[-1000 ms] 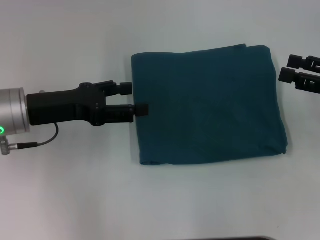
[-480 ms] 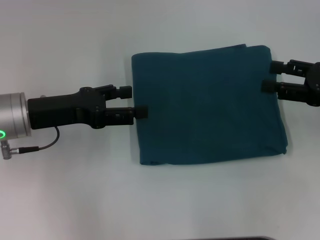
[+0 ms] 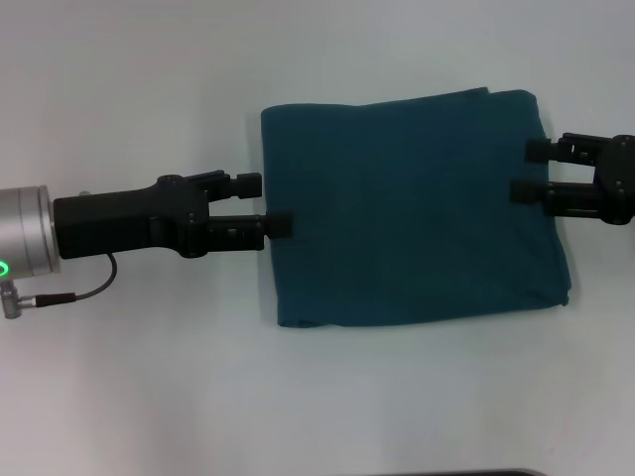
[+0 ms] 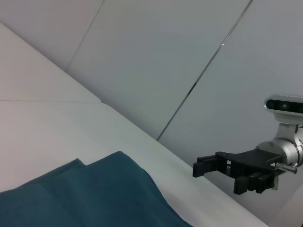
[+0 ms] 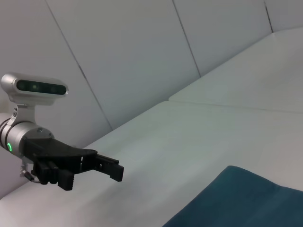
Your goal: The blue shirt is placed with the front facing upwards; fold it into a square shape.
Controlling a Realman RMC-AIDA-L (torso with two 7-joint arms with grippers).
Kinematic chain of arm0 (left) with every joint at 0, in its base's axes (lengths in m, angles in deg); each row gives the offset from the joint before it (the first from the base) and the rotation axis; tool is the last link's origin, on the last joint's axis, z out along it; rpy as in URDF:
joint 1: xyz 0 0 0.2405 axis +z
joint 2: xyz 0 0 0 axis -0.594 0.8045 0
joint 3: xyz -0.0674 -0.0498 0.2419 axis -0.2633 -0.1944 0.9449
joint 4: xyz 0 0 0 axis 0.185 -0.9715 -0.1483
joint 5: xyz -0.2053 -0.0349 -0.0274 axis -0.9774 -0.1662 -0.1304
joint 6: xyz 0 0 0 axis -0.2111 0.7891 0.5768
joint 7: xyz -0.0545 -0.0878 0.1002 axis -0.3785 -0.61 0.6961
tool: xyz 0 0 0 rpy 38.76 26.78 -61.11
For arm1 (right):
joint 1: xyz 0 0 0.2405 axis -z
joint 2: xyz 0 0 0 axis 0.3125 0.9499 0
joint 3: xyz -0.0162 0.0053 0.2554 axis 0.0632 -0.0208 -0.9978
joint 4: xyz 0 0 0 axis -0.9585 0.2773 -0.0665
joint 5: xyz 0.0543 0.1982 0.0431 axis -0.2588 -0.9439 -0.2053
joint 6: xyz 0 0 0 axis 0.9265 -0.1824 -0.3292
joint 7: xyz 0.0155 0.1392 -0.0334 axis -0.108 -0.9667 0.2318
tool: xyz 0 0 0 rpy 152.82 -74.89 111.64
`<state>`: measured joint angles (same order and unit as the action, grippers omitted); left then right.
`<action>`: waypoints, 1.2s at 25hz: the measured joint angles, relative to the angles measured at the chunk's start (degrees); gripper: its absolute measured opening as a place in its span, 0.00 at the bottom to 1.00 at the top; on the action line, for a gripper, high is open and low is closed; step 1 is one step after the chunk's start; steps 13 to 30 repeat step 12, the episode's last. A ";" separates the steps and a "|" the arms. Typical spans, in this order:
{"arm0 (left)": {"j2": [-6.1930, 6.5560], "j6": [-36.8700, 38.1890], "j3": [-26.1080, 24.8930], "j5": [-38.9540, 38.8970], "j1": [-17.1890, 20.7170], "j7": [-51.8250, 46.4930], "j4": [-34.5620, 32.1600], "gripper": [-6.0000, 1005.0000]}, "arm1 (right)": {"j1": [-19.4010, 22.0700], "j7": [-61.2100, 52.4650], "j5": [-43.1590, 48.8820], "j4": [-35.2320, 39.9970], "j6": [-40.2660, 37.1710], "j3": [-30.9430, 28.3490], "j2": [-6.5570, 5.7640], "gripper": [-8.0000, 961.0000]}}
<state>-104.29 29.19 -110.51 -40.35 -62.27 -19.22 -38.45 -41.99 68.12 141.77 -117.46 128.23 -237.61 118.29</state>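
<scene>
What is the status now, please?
Left gripper open at shirt's left edge. Right gripper open over right edge. Blue shirt folded square, flat. Nothing in the way.

We find no readable text, label, brand or number anywhere; the folded shirt (image 3: pixel 412 208) shows only plain teal cloth.

Corner of the blue shirt (image 5: pixel 246 201) lying flat on the white table (image 5: pixel 189 137), left gripper (image 5: pixel 106 169) above the shirt's left edge, fingers parted, pale wall panels (image 5: pixel 142 52) behind the table
</scene>
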 joint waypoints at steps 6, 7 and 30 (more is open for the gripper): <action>0.01 0.09 0.00 0.00 0.02 -0.22 -0.46 0.92 | 0.07 -0.68 0.00 -0.03 -0.04 0.02 -0.17 0.87; 0.02 0.10 0.00 0.00 0.04 -0.22 -0.62 0.92 | 0.14 -0.70 0.00 -0.05 -0.04 0.02 -0.17 0.89; 0.09 0.12 0.00 0.11 0.08 -0.28 -0.79 0.92 | 0.32 -0.78 -0.01 -0.08 -0.06 0.01 -0.25 0.96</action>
